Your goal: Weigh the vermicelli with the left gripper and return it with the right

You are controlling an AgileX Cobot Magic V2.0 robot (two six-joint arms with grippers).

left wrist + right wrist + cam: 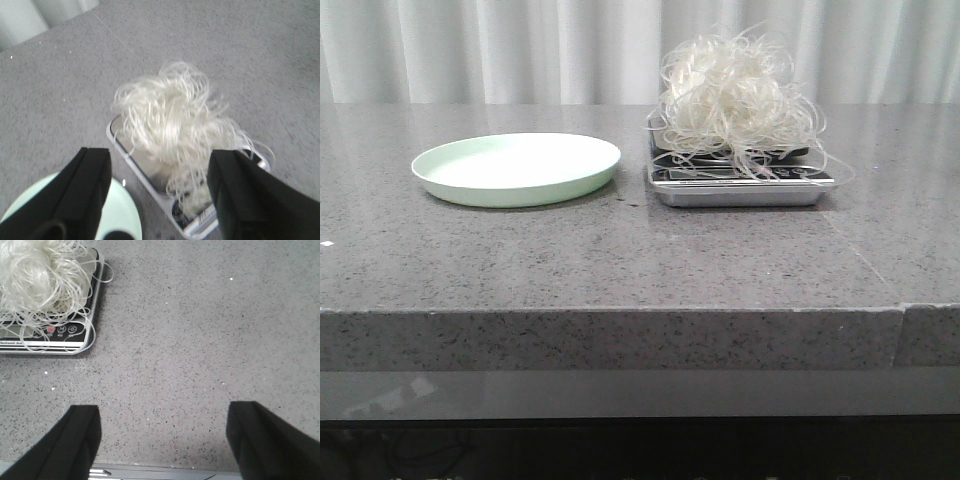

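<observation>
The vermicelli point(732, 95), a fluffy white tangle, rests on the silver kitchen scale point(740, 190) at the back right of the table; strands hang over the scale's edges. In the left wrist view the vermicelli point(172, 122) lies on the scale point(150, 182), beyond my left gripper point(160, 165), which hovers open and empty, well apart from the strands. My right gripper point(162, 412) is open over bare table near the front edge, with the vermicelli point(40, 275) and scale point(75, 342) off to one side. Neither gripper shows in the front view.
A pale green round plate point(516, 168) sits left of the scale; its rim point(120, 210) shows under my left gripper. The grey speckled table point(640, 260) ends at a front edge point(165, 467). White curtains hang behind.
</observation>
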